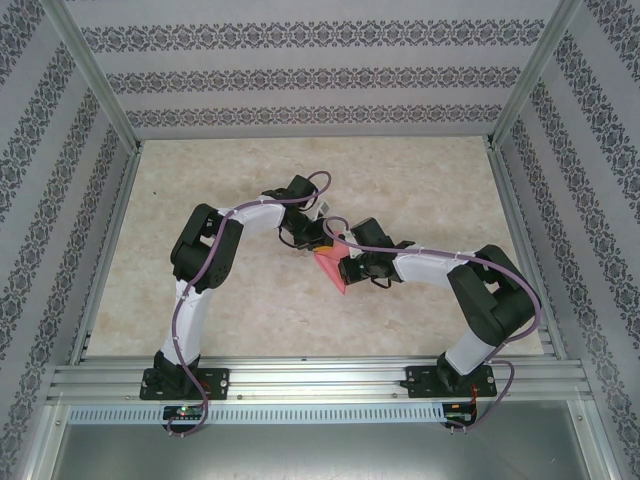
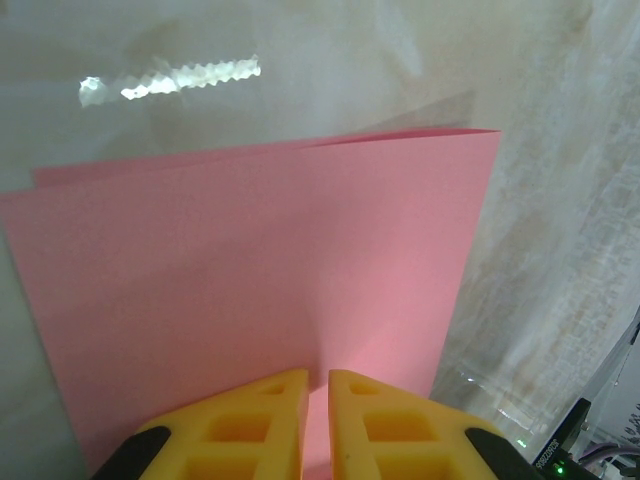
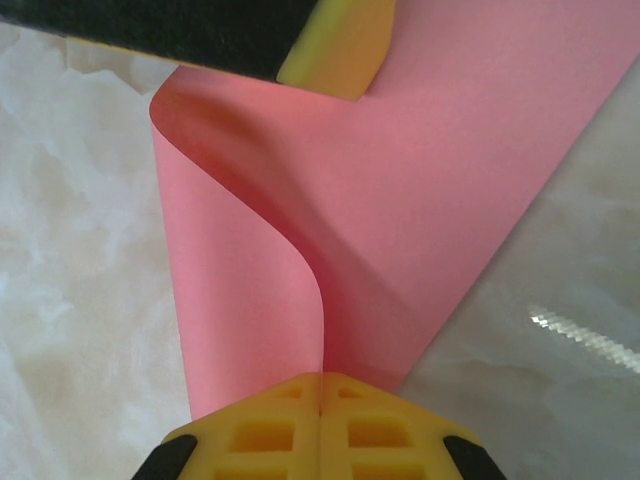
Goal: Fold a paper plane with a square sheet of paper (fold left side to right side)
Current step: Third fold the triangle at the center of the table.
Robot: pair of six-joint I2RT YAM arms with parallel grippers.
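I have the left gripper [image 2: 318,378] resting on the square sheet of paper [image 2: 250,270], which spreads ahead of it. The right gripper [image 3: 321,380] is clamped tight on its curled-over edge.

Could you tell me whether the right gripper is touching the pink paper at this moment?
Touching. The right wrist view shows the right gripper with its jaws shut on the near edge of the curled paper.

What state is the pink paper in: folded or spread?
Folded over, not creased: the square sheet of paper bends back on itself in a curve, and two stacked edges show in the left wrist view.
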